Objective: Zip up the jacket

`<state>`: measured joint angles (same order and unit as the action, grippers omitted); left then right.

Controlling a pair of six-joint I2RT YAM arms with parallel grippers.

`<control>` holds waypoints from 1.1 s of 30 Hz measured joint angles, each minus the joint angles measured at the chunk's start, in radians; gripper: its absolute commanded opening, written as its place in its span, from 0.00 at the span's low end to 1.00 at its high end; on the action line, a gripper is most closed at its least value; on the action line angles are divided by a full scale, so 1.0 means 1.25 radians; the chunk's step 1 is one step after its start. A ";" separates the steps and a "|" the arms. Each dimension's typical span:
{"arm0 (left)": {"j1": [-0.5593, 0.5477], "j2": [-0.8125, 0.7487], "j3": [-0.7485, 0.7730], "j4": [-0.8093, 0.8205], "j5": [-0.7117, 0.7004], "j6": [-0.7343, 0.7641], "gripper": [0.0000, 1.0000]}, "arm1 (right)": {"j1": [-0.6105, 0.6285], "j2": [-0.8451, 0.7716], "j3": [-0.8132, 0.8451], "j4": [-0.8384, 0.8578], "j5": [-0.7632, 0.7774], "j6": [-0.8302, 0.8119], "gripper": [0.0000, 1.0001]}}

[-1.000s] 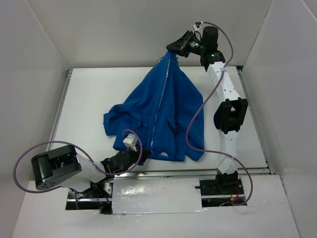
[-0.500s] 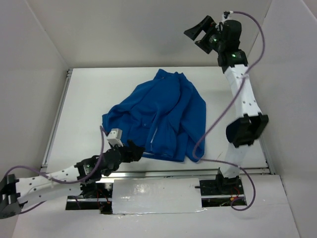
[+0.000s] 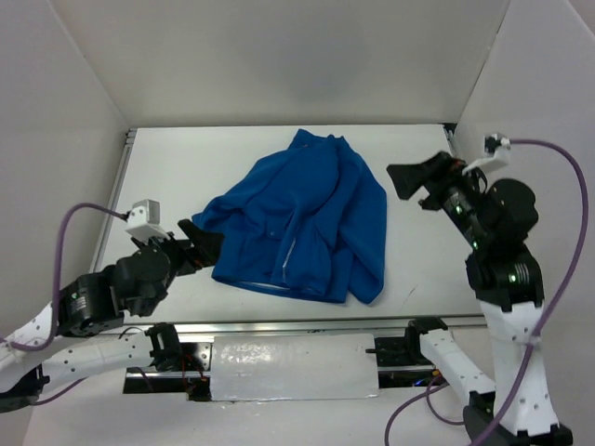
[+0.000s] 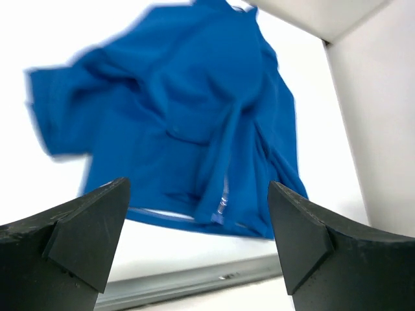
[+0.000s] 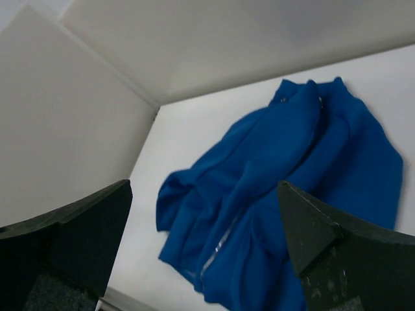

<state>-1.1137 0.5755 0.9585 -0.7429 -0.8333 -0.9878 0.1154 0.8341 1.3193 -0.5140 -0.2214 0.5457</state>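
Note:
The royal-blue jacket (image 3: pixel 302 218) lies crumpled on the white table, collar toward the back wall, hem toward the front. A short stretch of its light zipper (image 3: pixel 290 253) shows near the hem. My left gripper (image 3: pixel 206 243) hovers open just off the jacket's left sleeve, holding nothing. In the left wrist view the jacket (image 4: pixel 188 110) and zipper (image 4: pixel 224 201) lie beyond the wide-apart fingers (image 4: pixel 84 240). My right gripper (image 3: pixel 402 183) stands open to the right of the jacket, raised above the table. The right wrist view looks down on the jacket (image 5: pixel 279 194) and its zipper (image 5: pixel 217 249).
White walls (image 3: pixel 279 56) enclose the table on three sides. A metal rail (image 3: pixel 307 325) runs along the front edge, with a silvery plate (image 3: pixel 293 367) between the arm bases. Purple cables loop from both arms.
Both grippers have opened and let go of the jacket. The right arm rose away from the raised collar and pulled back right; the left drew back left. The jacket has settled on the table.

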 measured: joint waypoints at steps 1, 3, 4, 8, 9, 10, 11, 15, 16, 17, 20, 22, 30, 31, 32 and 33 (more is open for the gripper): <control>0.000 0.015 0.038 -0.027 -0.016 0.006 1.00 | 0.000 -0.038 -0.018 -0.025 0.000 -0.008 1.00; 0.000 0.042 0.107 -0.098 -0.055 0.015 1.00 | 0.000 -0.113 -0.036 -0.075 0.008 -0.023 1.00; 0.000 0.051 0.136 -0.133 -0.076 0.016 0.99 | 0.000 -0.142 -0.042 -0.099 0.018 -0.031 1.00; 0.000 0.053 0.219 -0.289 -0.156 -0.010 0.99 | 0.000 -0.277 -0.038 -0.208 0.062 -0.070 1.00; 0.000 0.043 0.233 -0.325 -0.175 -0.017 0.99 | 0.000 -0.310 -0.030 -0.237 0.070 -0.082 1.00; 0.000 0.030 0.241 -0.355 -0.188 -0.029 0.99 | 0.001 -0.337 -0.019 -0.266 0.082 -0.094 1.00; 0.000 0.010 0.247 -0.380 -0.200 -0.033 0.99 | 0.006 -0.360 -0.008 -0.291 0.095 -0.103 1.00; 0.000 -0.085 0.257 -0.443 -0.226 -0.048 0.99 | 0.039 -0.406 -0.003 -0.357 0.131 -0.123 1.00; 0.000 -0.103 0.260 -0.453 -0.231 -0.049 0.99 | 0.045 -0.409 -0.005 -0.370 0.141 -0.125 1.00; 0.000 -0.120 0.261 -0.459 -0.236 -0.049 0.99 | 0.053 -0.412 -0.010 -0.379 0.155 -0.128 1.00; 0.000 -0.143 0.261 -0.477 -0.242 -0.049 0.99 | 0.075 -0.416 -0.027 -0.398 0.196 -0.132 1.00; 0.000 -0.143 0.256 -0.479 -0.245 -0.048 0.99 | 0.086 -0.416 -0.034 -0.407 0.221 -0.133 1.00; 0.000 -0.130 0.222 -0.486 -0.246 -0.043 0.99 | 0.089 -0.416 -0.051 -0.409 0.256 -0.132 1.00; 0.000 -0.129 0.222 -0.485 -0.246 -0.041 0.99 | 0.089 -0.416 -0.055 -0.410 0.256 -0.132 1.00; 0.000 -0.128 0.222 -0.485 -0.247 -0.037 0.99 | 0.089 -0.417 -0.058 -0.410 0.256 -0.132 1.00; 0.000 -0.127 0.222 -0.484 -0.247 -0.031 1.00 | 0.089 -0.416 -0.061 -0.410 0.256 -0.132 1.00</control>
<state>-1.1137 0.4164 1.2358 -1.3483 -1.1416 -1.0267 0.2272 0.3138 1.2427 -1.0260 0.0990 0.3813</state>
